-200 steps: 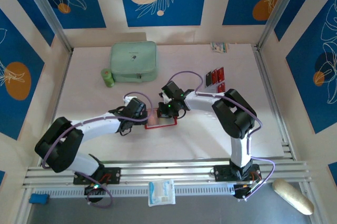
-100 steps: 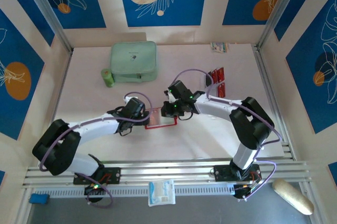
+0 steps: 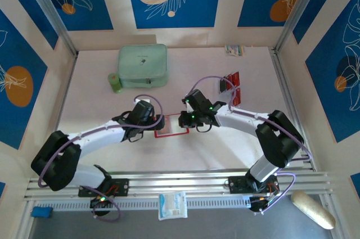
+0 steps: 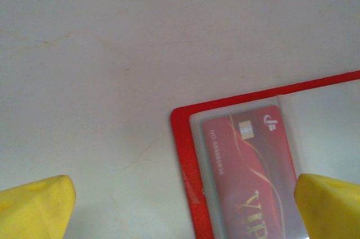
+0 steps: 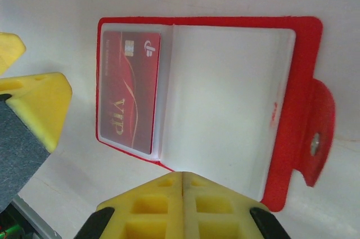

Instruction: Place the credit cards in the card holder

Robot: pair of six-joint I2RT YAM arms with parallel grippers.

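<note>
Well left of and behind the open red folding card holder: large mint-green case and a small green cylinder, both well apart from it. Left gripper is at the holder's left edge, released. Its yellow fingers are spread wide, one over the bare white table, the other over the holder, gripping nothing. Holder lies flat and open between the two grippers. One red VIP credit card sits in the clear sleeve nearest the left gripper; snap tab is on the opposite side. Right gripper is at the holder's edge, clenched, nothing in it; contact unclear. More red cards with black bands lie right of and behind the holder, well apart.
</note>
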